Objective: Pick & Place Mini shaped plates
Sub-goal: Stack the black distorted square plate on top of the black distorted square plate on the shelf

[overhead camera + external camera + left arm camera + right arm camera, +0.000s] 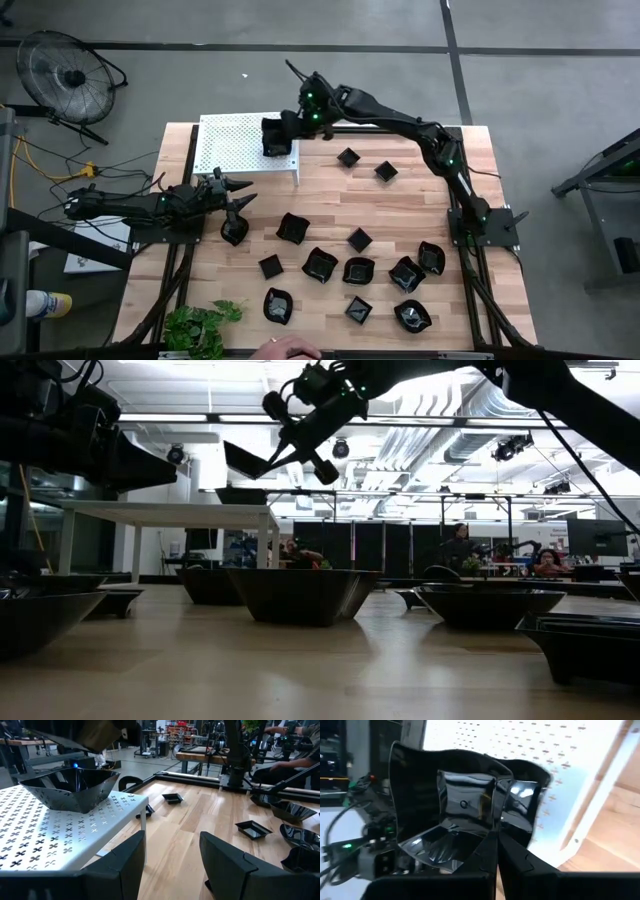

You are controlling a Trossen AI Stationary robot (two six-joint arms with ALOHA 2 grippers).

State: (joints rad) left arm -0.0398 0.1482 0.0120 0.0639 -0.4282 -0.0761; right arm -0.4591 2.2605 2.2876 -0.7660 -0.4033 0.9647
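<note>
My right gripper (285, 125) reaches over the white perforated shelf (225, 150) at the table's far left and is shut on a glossy black mini plate (445, 820). This plate hangs above the shelf top. A second black plate (70, 787) rests on its base on the shelf, just below and beyond the held one (250, 460). Several more black plates (355, 270) lie on the wooden table. My left gripper (243, 196) waits open and level at the table's left edge, next to the shelf, with nothing between its fingers (125, 865). My right gripper pinches the held plate's rim (494, 827) between its two shut fingers. The fingers come slanting down from the table's right side. The plate is lifted clear of the shelf and tilted, its hollow turned toward the wrist camera.
Black plates are scattered over the table's middle and near half, one (233, 232) close beside my left gripper. A green plant (200, 325) and a person's hand (290, 350) are at the near edge. Bare wood lies between the shelf and the plates.
</note>
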